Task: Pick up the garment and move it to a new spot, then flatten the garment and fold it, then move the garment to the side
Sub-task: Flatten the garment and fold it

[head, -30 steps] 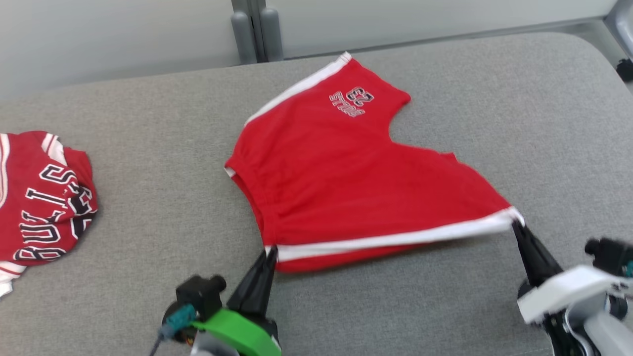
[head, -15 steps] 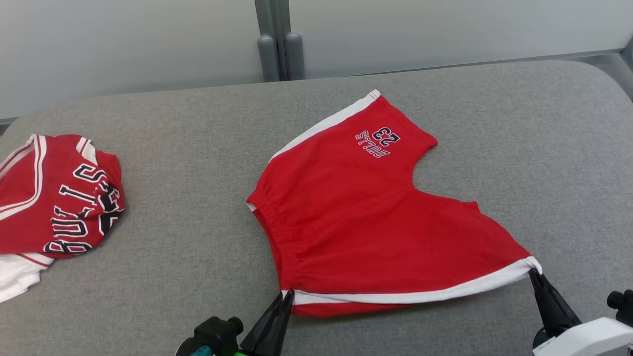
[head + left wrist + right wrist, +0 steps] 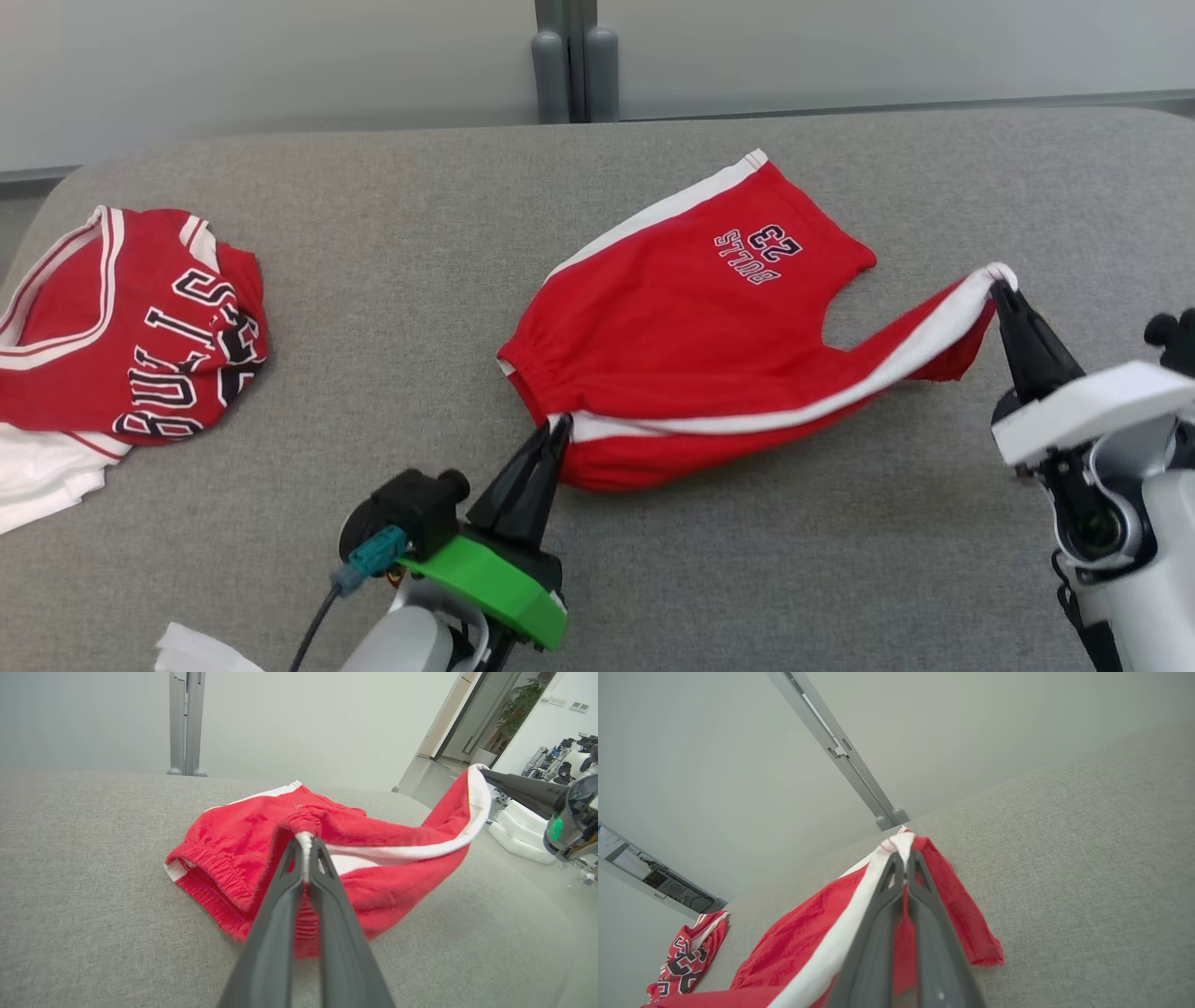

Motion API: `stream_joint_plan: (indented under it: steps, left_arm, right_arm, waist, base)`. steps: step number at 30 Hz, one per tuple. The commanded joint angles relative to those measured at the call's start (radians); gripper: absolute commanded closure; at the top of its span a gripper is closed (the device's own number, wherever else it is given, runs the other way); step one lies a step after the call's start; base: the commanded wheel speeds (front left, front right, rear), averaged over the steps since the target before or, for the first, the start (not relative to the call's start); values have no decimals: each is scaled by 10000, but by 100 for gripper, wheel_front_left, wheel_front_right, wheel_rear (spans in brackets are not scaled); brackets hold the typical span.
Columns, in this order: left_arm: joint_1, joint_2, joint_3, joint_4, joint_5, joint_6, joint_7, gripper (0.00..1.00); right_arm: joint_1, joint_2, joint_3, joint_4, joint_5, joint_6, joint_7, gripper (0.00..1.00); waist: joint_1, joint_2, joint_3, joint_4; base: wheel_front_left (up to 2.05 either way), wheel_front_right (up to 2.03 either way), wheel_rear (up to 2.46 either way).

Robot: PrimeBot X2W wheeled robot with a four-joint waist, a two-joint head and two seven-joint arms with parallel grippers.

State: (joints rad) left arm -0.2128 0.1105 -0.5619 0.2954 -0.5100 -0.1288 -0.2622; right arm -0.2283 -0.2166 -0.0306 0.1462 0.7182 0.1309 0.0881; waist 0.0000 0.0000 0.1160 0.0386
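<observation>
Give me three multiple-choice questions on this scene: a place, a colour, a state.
1. Where is the jersey? A) robot's left of the red shorts B) on top of them C) to their right
2. The shorts' side stripe is: A) blue B) white C) yellow
3. The right end effector is: A) open B) resting on the jersey C) shut on a shorts corner

1 A: it lies at the head view's left edge. 2 B: a white band runs along the seam. 3 C: its fingers pinch the white-edged corner.
</observation>
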Motion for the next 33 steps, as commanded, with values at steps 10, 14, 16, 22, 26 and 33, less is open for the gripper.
stream_joint_plan:
  steps: [10,14,16,22,26,33]
  left_arm:
    - [-2375,-459,63,1184,-808,-25,-37,100]
    - [-3108,-540,63,1712,-1048,-25,-37,100]
    - [-3399,-565,3,1992,-1200,-25,-37,100]
    - [-4082,-587,-463,2491,-1692,-26,-37,100]
    - [-4388,-588,-690,2758,-1638,-26,-37,42]
    - [-4035,-589,-585,2787,-825,135,-37,0]
  right_arm:
    - [-4620,-44,434,3820,-900,-2,-375,100]
    - [-6212,23,585,5617,-1291,-4,-674,100]
    - [-6853,42,657,6474,-1483,-4,-795,100]
    - [-8192,70,782,8574,-1787,-4,-1255,100]
    - [-8585,142,1059,9280,-1804,-4,-1634,0]
    - [-8307,-170,1957,9593,-1609,-4,-2111,0]
  waist:
    - [0,0,1545,898]
    - [0,0,1962,1207]
    - [0,0,2135,1358]
    - [0,0,2457,1624]
    - [0,0,2498,1640]
    - [0,0,2286,1523]
  base:
    - [0,0,0]
    - [0,0,0]
    - [0,0,0]
    - [0,0,0]
    - [0,0,0]
    - [0,0,0]
